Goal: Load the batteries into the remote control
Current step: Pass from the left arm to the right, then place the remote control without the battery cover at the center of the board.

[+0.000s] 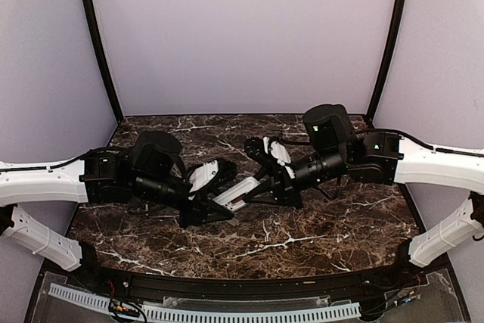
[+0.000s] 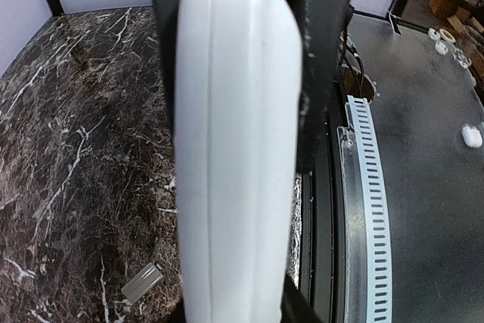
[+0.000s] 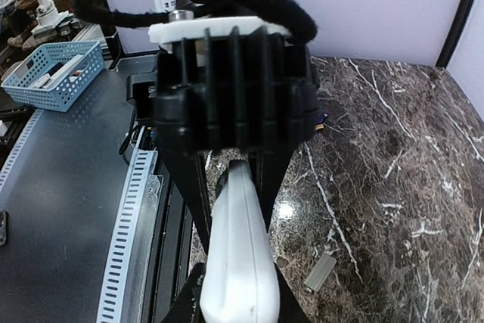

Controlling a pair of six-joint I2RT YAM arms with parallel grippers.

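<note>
The white remote control (image 1: 238,193) is held off the table between both grippers, one at each end. My left gripper (image 1: 214,203) is opening at its left end, and the remote fills the middle of the left wrist view (image 2: 238,149). My right gripper (image 1: 259,185) is shut on its right end. In the right wrist view the remote (image 3: 238,262) runs from my right gripper (image 3: 238,304) up to the left gripper's black body (image 3: 234,88). Only a smooth side of the remote shows in the wrist views. In the top external view a battery is in view in its open compartment.
A small flat grey rectangular piece (image 2: 141,283) lies on the marble table (image 1: 318,225) below the remote; it also shows in the right wrist view (image 3: 320,272). A white slotted rail (image 1: 227,312) runs along the table's near edge.
</note>
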